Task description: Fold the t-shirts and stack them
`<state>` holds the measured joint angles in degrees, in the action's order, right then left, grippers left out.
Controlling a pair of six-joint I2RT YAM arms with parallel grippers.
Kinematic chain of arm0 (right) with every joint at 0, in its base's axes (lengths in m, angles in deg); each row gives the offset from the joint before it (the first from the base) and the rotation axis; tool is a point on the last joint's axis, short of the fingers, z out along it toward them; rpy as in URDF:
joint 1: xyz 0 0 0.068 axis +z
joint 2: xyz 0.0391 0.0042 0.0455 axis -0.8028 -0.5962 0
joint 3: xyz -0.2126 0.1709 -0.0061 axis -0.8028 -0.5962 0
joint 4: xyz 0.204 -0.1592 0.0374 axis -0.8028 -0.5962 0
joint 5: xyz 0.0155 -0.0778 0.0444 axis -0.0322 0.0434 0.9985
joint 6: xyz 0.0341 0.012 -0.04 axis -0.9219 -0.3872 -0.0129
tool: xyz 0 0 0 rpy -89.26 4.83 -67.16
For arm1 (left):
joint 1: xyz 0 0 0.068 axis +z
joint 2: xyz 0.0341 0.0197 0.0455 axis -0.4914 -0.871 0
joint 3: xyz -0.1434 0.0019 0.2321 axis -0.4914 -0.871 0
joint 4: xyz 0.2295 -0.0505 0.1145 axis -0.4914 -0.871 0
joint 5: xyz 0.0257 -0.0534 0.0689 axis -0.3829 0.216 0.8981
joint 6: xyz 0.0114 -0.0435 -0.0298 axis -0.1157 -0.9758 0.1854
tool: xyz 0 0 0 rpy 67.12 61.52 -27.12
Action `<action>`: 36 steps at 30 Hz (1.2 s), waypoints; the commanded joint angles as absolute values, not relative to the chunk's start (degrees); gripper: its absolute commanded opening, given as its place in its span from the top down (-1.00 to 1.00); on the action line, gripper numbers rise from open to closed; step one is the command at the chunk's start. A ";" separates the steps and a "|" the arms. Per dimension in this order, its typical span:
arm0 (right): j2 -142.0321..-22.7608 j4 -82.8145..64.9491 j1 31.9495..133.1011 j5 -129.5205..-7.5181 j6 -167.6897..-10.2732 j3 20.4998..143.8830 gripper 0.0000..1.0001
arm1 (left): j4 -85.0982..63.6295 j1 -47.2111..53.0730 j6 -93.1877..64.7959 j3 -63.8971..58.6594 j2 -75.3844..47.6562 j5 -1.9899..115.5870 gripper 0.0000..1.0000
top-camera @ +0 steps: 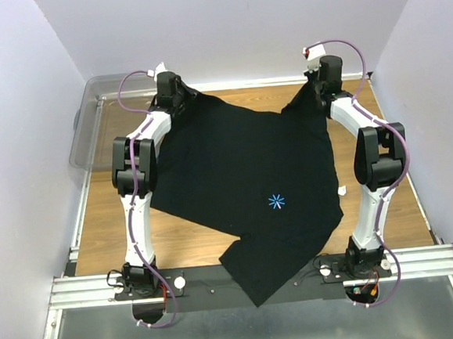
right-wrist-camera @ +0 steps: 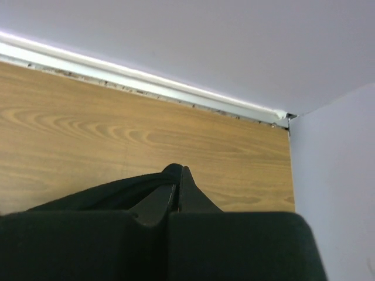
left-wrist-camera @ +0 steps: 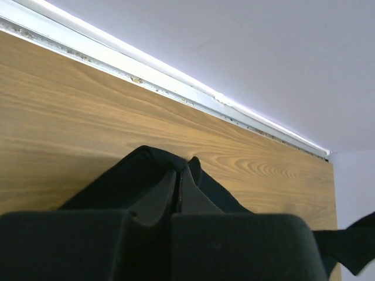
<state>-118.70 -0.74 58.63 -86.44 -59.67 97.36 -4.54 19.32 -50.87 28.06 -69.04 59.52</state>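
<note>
One black t-shirt [top-camera: 243, 176] lies spread over the wooden table [top-camera: 105, 218], with a small blue star mark [top-camera: 276, 202] on it and its near end hanging over the front rail. At the far left, my left gripper [top-camera: 176, 103] is shut on an edge of the cloth. The left wrist view shows the gripper [left-wrist-camera: 179, 171] pinching a black fold [left-wrist-camera: 126, 178]. My right gripper [top-camera: 320, 93] is shut on the far right edge. In the right wrist view it [right-wrist-camera: 179, 174] grips a black fold [right-wrist-camera: 99, 196] well above the table. A small white tag [top-camera: 342, 190] shows at the shirt's right edge.
A clear plastic bin [top-camera: 90, 129] stands at the far left corner. White walls enclose the table on three sides, with a metal rail [left-wrist-camera: 176, 79] along the far edge. A metal frame [top-camera: 87, 289] runs along the front by the arm bases.
</note>
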 commanded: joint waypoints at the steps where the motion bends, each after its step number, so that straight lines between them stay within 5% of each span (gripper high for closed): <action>1: -120.06 2.65 58.06 -88.82 -60.72 100.51 0.99 | -7.91 19.59 -51.92 33.92 -72.40 61.90 1.00; 36: -95.01 -0.24 55.77 -65.36 -62.57 77.40 0.99 | -5.46 23.37 -49.46 32.97 -72.32 54.60 1.00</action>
